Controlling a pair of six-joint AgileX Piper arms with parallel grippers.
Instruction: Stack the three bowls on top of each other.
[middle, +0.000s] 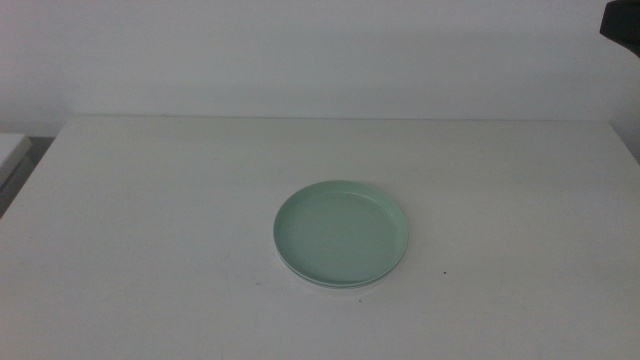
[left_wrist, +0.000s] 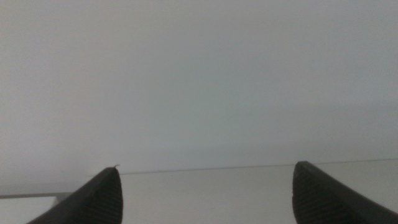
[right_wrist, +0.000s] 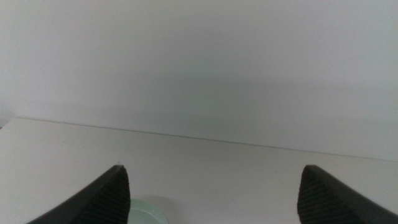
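A white tabletop (middle: 150, 220) fills most of the middle view, with a plain pale wall behind its far edge. Near the middle of the tabletop, a little toward the near edge and slightly toward the right side, sits a pale mint green bowl (middle: 340, 233), shallow and round with a low rim. It rests on top of a stack: a thin mint green rim of another bowl (middle: 352, 289) peeks out beneath it along the near side. A third bowl cannot be made out separately from this angle.

Neither arm reaches over the tabletop in the middle view. A small dark shape (middle: 622, 18) sits at the upper right corner of that picture, too cropped to identify.

In the left wrist view, the left gripper (left_wrist: 205, 196) has its two dark ribbed jaws wide apart with nothing between them, facing the wall across a strip of tabletop.

In the right wrist view, the right gripper (right_wrist: 214, 196) also has its jaws wide apart and empty. A sliver of the mint green bowl's edge (right_wrist: 148, 213) shows just beside one jaw, below the gripper.
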